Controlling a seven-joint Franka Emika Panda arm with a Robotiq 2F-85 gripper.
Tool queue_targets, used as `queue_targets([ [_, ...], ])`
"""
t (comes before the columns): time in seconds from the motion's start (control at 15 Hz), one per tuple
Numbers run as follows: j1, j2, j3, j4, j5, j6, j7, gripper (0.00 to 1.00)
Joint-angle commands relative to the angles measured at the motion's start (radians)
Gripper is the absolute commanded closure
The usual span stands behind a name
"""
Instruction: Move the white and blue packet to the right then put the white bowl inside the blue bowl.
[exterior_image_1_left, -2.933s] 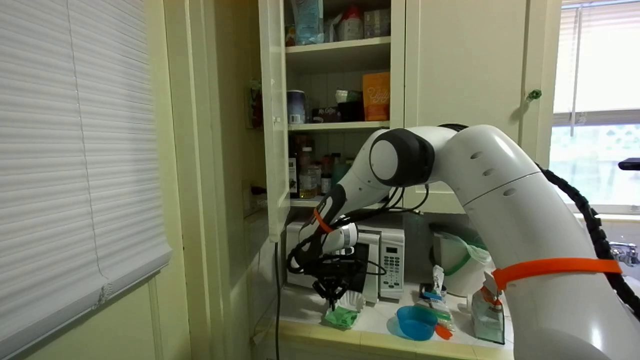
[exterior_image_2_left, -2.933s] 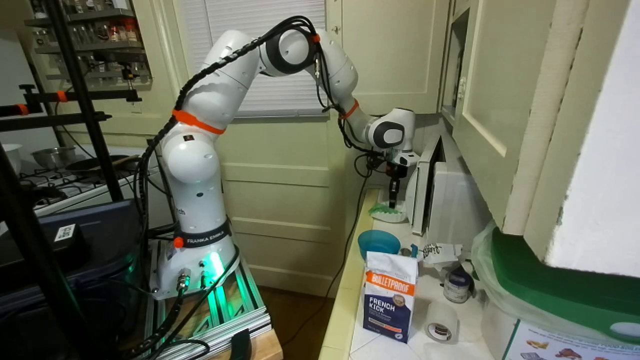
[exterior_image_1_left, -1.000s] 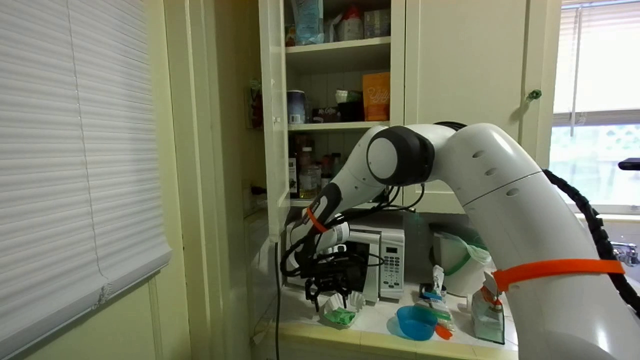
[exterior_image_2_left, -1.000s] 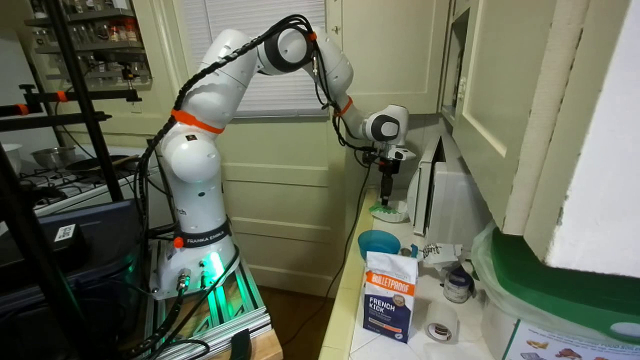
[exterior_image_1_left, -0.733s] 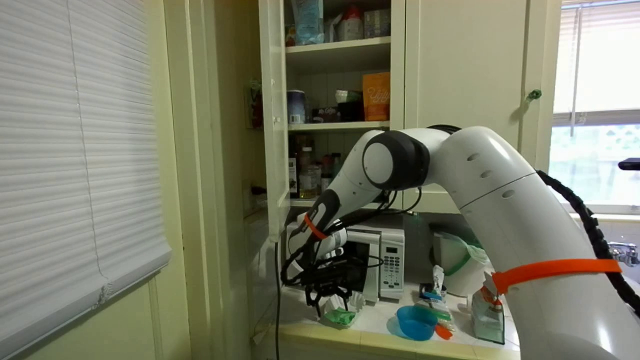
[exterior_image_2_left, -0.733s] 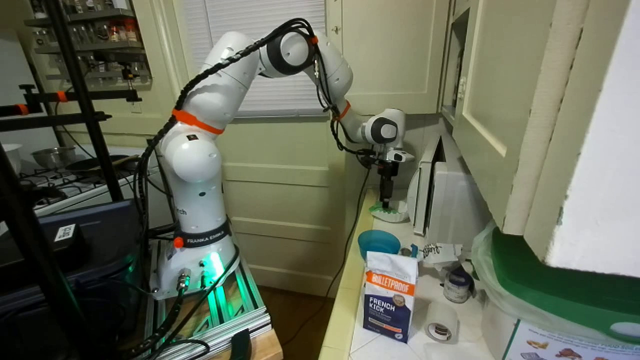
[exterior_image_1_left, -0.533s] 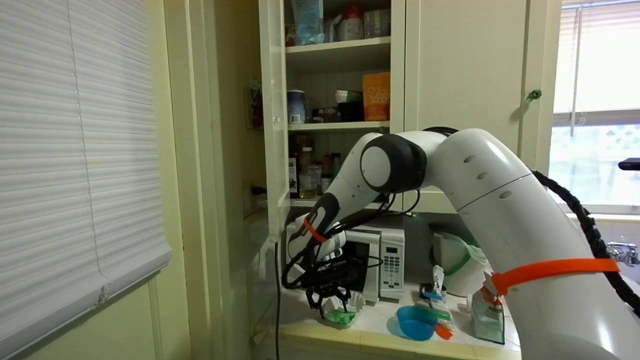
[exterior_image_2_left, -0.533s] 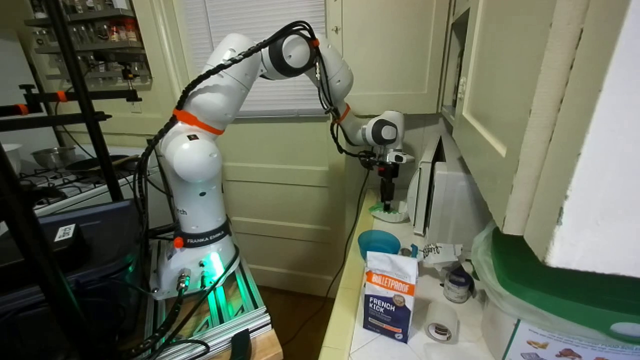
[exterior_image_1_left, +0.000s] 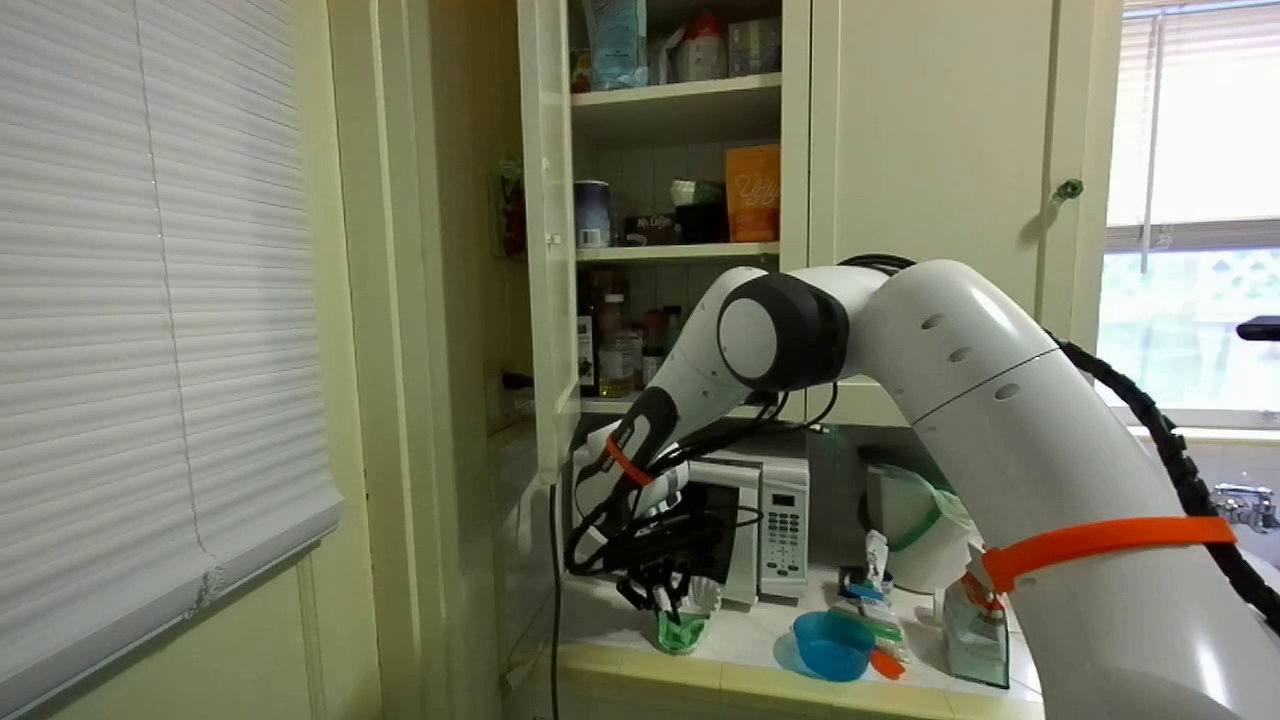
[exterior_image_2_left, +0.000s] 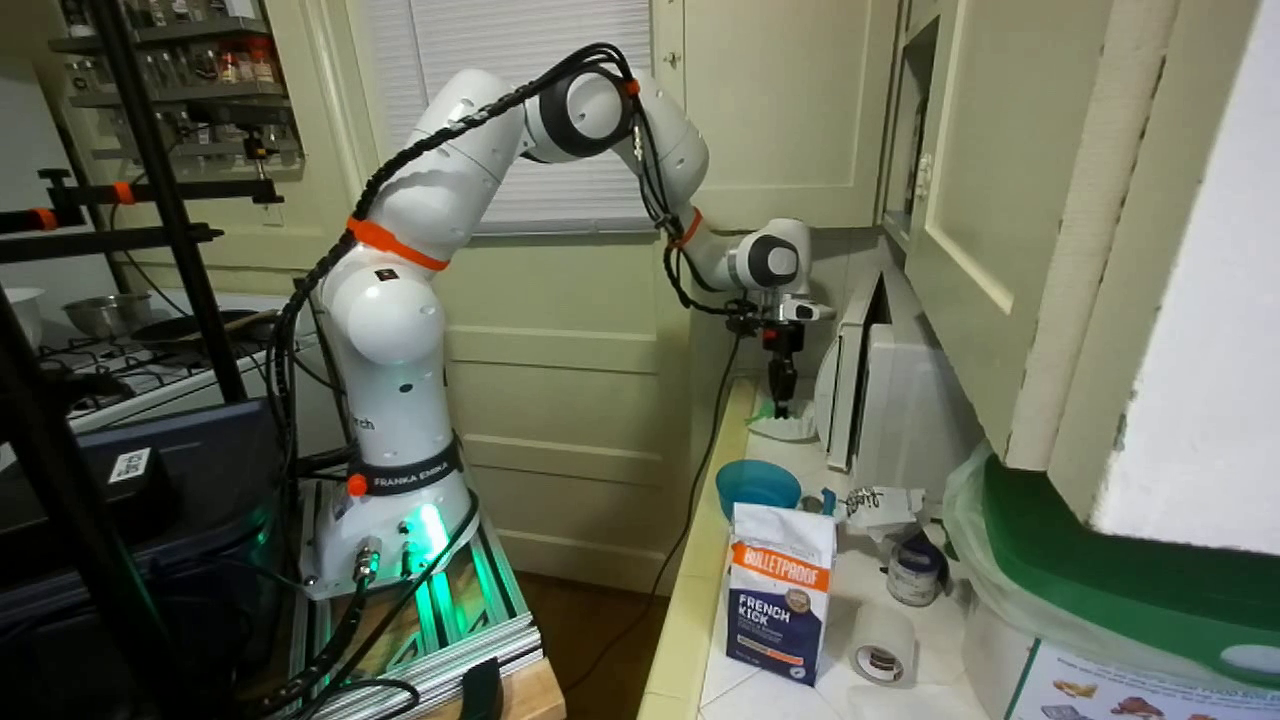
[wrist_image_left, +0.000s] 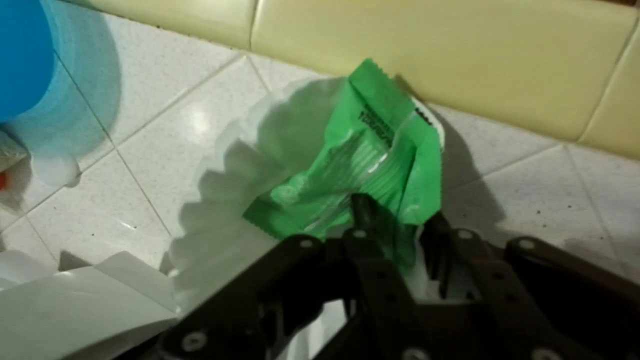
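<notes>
The white bowl (exterior_image_1_left: 707, 597) is pale and fluted, with a green wrapper (exterior_image_1_left: 680, 632) in it; both show in the wrist view, the bowl (wrist_image_left: 220, 220) and the wrapper (wrist_image_left: 370, 145). My gripper (exterior_image_1_left: 670, 608) has its fingers close together at the bowl. In the wrist view, wrapper and bowl wall are bunched between the fingertips (wrist_image_left: 399, 210). The bowl looks squeezed narrower. The blue bowl (exterior_image_1_left: 835, 645) stands to its right, and in the wrist view (wrist_image_left: 22, 55) at the upper left. The white and blue packet (exterior_image_2_left: 780, 595) stands upright beyond the blue bowl (exterior_image_2_left: 757, 487).
A microwave (exterior_image_1_left: 785, 530) stands behind the white bowl, its door ajar (exterior_image_2_left: 845, 370). An open cabinet door (exterior_image_1_left: 548, 300) hangs above. A tape roll (exterior_image_2_left: 885, 645), a jar (exterior_image_2_left: 915, 572) and a green-lidded bin (exterior_image_2_left: 1120, 570) share the counter. The counter's yellow edge (wrist_image_left: 450, 65) is close.
My gripper opened and turned, then lowered astride the bowl. In the last half second its fingers have drawn together, and the bowl and wrapper have shifted slightly and narrowed between them.
</notes>
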Motion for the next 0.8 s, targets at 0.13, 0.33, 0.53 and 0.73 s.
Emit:
queue_targets([
  [0.13, 0.004, -0.008, -0.009, 0.008, 0.004, -0.021, -0.016, 0.97],
  [0.33, -0.004, -0.043, 0.001, -0.016, 0.025, -0.022, -0.026, 0.97],
  [0.53, -0.018, -0.080, 0.018, -0.041, 0.065, -0.023, -0.048, 0.97],
  [0.73, -0.031, -0.142, 0.036, -0.094, 0.124, -0.037, -0.077, 0.97],
])
